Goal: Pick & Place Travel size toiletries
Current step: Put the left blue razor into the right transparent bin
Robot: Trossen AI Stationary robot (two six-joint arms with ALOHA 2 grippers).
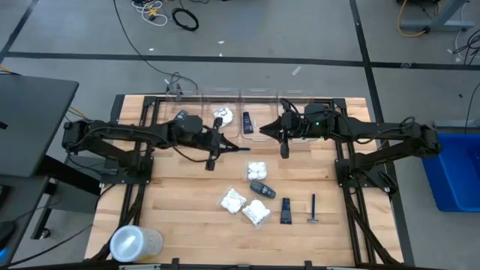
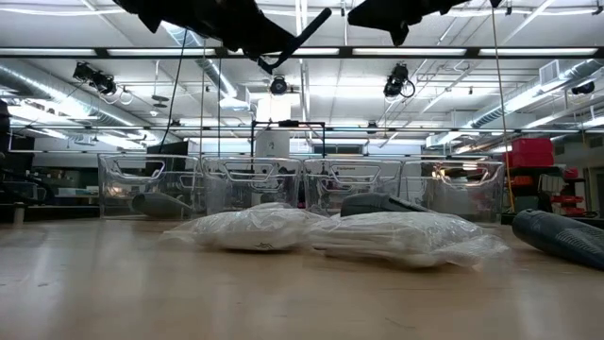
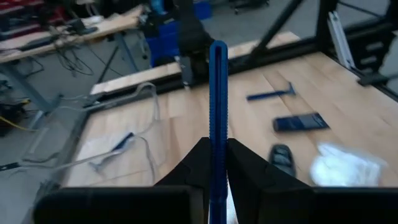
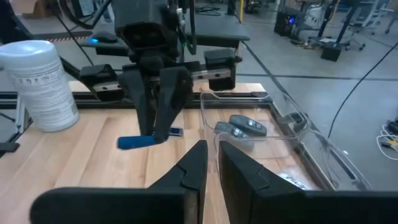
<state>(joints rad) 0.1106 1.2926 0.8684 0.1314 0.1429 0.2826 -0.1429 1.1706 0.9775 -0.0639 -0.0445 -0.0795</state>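
— Blue plastic is what the left claw (image 3: 217,186) pinches: a thin blue razor (image 3: 217,118), its handle running straight out between the two fingers, which are pressed against it from both sides.

— Where does that claw hang?

— Above the wooden surface (image 1: 180,202), just in front of the row of clear bins (image 1: 255,112) along the far edge. In the right wrist view the same razor shows as a blue handle sticking out sideways from the left claw.

— And the right claw (image 4: 208,165)?

— Empty, its fingers drawn close with only a narrow slit between them. It hovers over the bins, near the left claw. The leftmost bin holds two dark grey oval cases (image 4: 245,126).

— What lies on the surface?

— Three white crinkly packets (image 1: 232,199), a dark oval case (image 1: 262,188), a flat black tube (image 1: 286,211) and a second blue razor (image 1: 313,209), all grouped in the middle toward the near edge. Another black tube (image 1: 247,118) and a white packet (image 1: 223,115) sit in the bins. A large translucent round container (image 1: 135,241) stands at the near left corner.

— The room?

— Grey floor with black tape lines and loose cables (image 1: 185,18), a blue crate (image 1: 454,170) to the right, and long ceiling lights (image 2: 377,52) and ducts in the low view.
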